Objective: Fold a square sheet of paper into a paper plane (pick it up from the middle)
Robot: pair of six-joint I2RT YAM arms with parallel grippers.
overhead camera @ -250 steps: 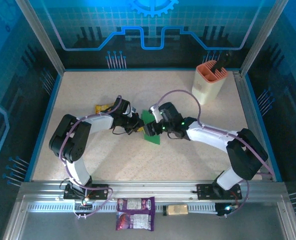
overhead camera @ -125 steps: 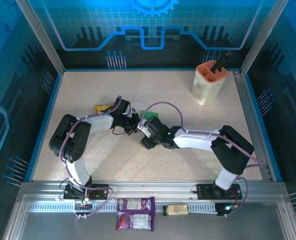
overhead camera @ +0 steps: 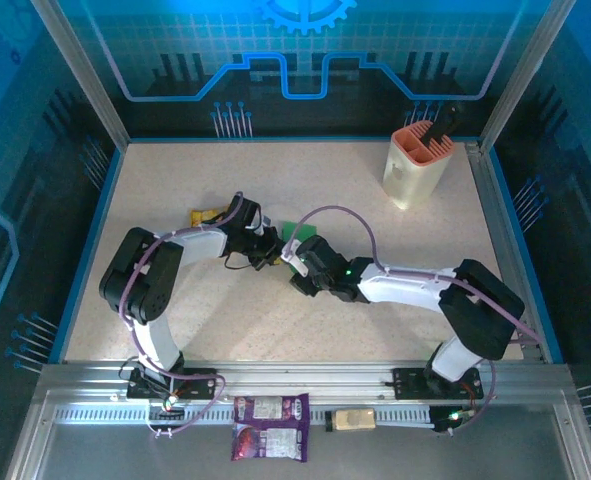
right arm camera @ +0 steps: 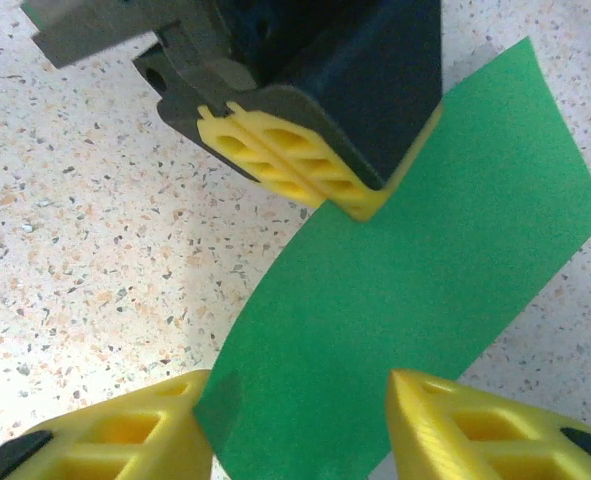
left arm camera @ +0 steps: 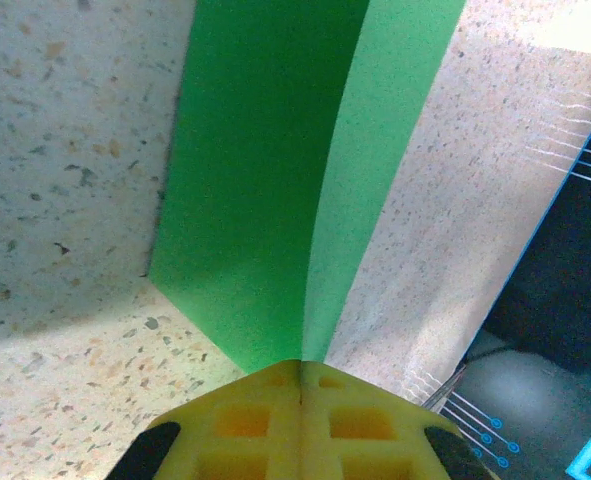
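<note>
left fingers (left arm camera: 240,425) pinched the square sheet of paper (left arm camera: 255,180)
right fingers (right arm camera: 475,430), at their 4 o'clock, stood spread either side of its edge

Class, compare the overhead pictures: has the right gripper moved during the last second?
Yes. Seen from overhead, the right gripper has slid toward the near edge of the table, away from the beige holder.

Green square sheet of paper (right arm camera: 405,300), bent lengthwise, 1 edge pinched, approx centre of table (overhead camera: 175,180)
</note>
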